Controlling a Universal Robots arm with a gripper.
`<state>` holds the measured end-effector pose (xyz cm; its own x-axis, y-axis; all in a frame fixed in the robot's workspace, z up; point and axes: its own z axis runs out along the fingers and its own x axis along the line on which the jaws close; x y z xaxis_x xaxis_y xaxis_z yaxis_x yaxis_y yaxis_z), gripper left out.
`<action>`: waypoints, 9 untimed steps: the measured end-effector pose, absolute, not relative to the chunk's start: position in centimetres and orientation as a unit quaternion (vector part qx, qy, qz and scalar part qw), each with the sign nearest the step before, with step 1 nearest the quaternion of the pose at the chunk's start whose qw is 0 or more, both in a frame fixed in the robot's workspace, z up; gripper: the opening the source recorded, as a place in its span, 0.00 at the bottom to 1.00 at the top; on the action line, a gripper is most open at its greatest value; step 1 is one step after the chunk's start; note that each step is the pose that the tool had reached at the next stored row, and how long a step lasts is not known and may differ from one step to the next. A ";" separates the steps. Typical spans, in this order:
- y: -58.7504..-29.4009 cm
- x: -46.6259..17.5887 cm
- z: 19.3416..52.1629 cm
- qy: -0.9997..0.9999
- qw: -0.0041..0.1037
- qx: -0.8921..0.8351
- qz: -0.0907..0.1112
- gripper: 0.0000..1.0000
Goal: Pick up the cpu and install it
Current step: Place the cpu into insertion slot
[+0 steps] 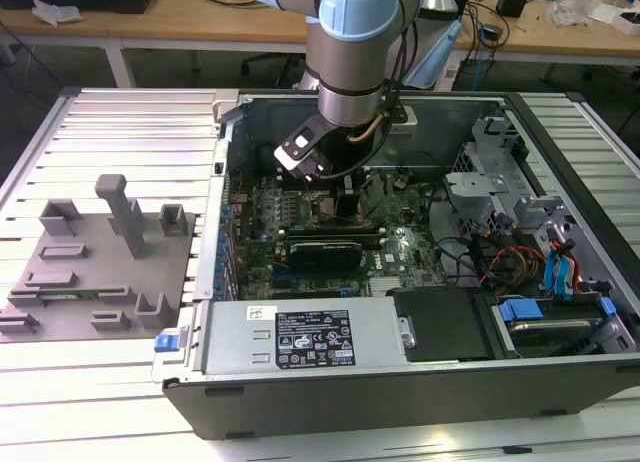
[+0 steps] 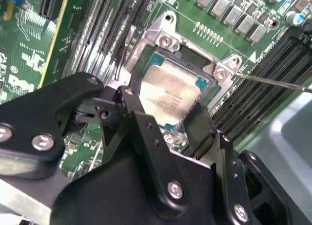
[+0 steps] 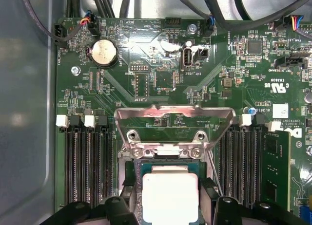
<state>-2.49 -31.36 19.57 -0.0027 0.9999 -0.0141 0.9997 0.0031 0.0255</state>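
The cpu (image 2: 170,93), a small square chip with a silver-white top, lies in the open socket on the green motherboard; the first wrist view shows the cpu (image 3: 169,196) just below the raised metal socket frame (image 3: 173,120). My gripper (image 2: 165,108) is down over it, with a black finger (image 2: 146,132) at one side and another at the opposite side, not closed on the chip's edges. In the exterior view my gripper (image 1: 345,197) reaches down into the open computer case (image 1: 520,112) over the board.
Memory slots (image 3: 87,161) run along both sides of the socket, with one module (image 3: 275,171) fitted. A thin metal lever (image 2: 273,81) juts from the frame. The power supply (image 1: 300,342) fills the case's near side. A grey fixture plate (image 1: 90,272) lies at the exterior view's left.
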 end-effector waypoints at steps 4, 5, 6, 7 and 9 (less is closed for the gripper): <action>-31.3 -2.5 19.6 0.708 0.014 0.706 0.004 0.62; -31.3 -2.5 19.6 0.708 0.014 0.706 0.004 0.62; -31.3 -2.5 19.6 0.708 0.014 0.706 0.004 0.62; -31.2 -2.5 19.6 0.708 0.014 0.706 0.004 0.62; -31.2 -2.5 19.6 0.708 0.014 0.706 0.004 0.62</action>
<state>-2.49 -31.16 19.57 -0.0027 0.9999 -0.0136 0.9997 0.0030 0.0254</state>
